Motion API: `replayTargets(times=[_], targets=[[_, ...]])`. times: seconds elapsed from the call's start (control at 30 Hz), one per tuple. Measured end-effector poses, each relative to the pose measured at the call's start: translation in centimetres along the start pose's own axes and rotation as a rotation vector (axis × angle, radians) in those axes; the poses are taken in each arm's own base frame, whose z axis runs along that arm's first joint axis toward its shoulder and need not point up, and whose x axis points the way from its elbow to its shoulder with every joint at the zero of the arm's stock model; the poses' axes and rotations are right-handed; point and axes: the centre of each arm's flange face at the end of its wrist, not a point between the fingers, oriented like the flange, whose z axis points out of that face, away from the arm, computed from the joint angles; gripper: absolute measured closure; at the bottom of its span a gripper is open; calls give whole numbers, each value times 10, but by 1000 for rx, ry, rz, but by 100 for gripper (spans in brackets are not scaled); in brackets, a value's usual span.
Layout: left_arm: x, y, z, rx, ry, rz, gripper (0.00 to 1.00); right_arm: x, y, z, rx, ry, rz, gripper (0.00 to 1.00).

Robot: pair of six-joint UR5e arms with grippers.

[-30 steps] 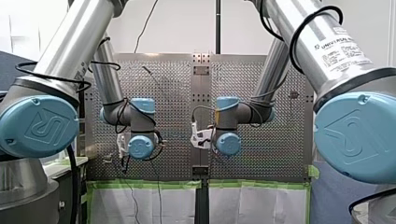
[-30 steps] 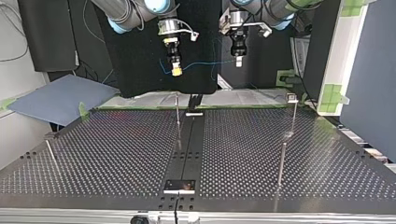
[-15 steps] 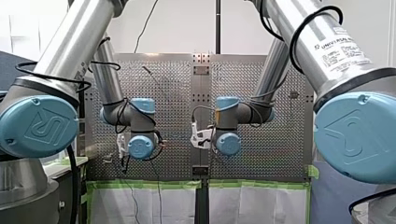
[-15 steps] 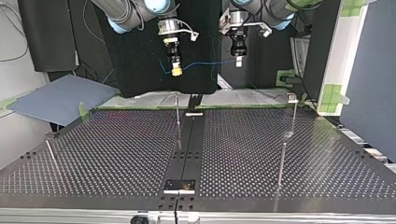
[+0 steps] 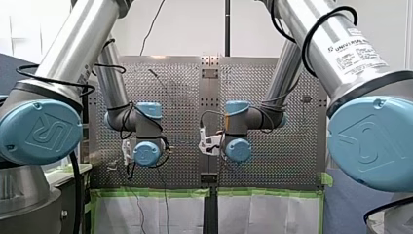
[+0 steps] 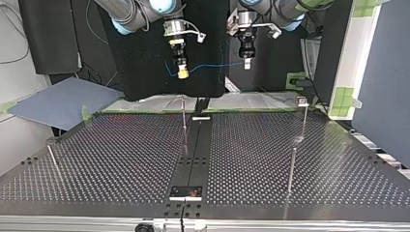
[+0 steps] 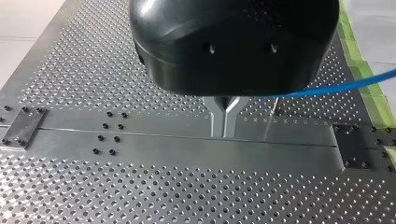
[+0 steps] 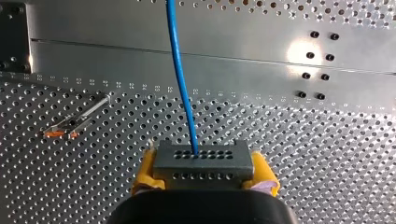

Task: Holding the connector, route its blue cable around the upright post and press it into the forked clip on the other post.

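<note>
- Overhead, my right gripper (image 8: 204,173) was clamped on the grey connector (image 8: 204,161), one yellow pad (image 8: 145,170) pressed to each of its ends.
- The blue cable (image 8: 180,79) left the connector's perforated face and ran straight ahead of that gripper, above the bench's (image 7: 140,149) plain centre strip.
- My left gripper (image 7: 225,119) had its metal fingers (image 7: 218,116) drawn together, only a thin slit between them.
- The cable came up to those fingers from the side; the black housing hid whether they pinched it.
- In the top view both grippers hung high toward the bench's far edge, the cable slung between them with a loose loop.
- Below, well apart from them, a thin upright post (image 6: 183,113) stood by the centre strip near that far edge, and a clip-topped post (image 6: 304,118) stood toward the far corner at the view's right.
</note>
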Motion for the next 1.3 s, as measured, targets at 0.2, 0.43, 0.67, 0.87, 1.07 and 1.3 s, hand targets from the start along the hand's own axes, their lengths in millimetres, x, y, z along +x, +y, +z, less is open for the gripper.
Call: replayTargets(times=[0.2, 0.43, 0.67, 0.87, 1.07, 1.3], targets=[[0, 0, 0, -1, 2, 2, 100, 0, 0, 0, 0, 0, 0, 100], [0, 0, 0, -2, 5, 5, 100, 0, 0, 0, 0, -3, -1, 100], [0, 1, -1, -2, 5, 5, 100, 0, 0, 0, 0, -3, -1, 100], [0, 1, 0, -2, 5, 5, 100, 0, 0, 0, 0, -3, -1, 100], [2, 2, 0, -2, 8, 12, 100, -1, -1, 0, 0, -5, 1, 100], [13, 4, 0, 35, 28, 44, 100, -14, -21, -10, 4, -58, 29, 100]])
